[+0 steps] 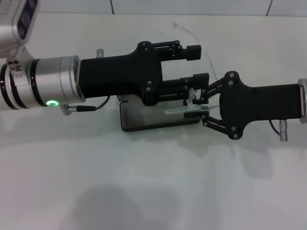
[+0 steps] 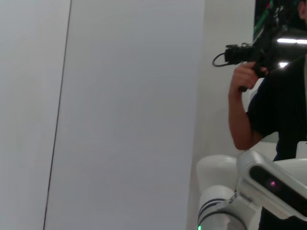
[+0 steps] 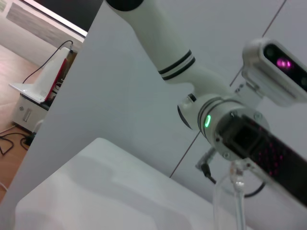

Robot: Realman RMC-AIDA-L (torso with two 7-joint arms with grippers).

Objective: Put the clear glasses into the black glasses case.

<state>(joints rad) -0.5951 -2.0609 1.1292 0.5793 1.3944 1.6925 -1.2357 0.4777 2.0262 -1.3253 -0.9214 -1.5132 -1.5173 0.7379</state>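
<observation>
**Clear glasses could snag between two claws**

Glasses (image 1: 192, 103) hang over the open case (image 1: 158, 117) on the surface — right claw (image 1: 204, 108) pinches them, left claw (image 1: 194, 64) wide alongside. Risk: an arm (image 1: 204, 48) sticks out past the case and blocks closing.

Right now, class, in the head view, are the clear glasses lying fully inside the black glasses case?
No. The clear glasses are above the black glasses case, held by the right gripper.

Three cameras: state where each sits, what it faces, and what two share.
Head: looks down on the table; left tool and right tool meet over the black glasses case, clear glasses between.
Left wrist: faces a wall; the right arm shows.
Right wrist: faces the left arm.
Shared: glasses, head and right wrist.
</observation>
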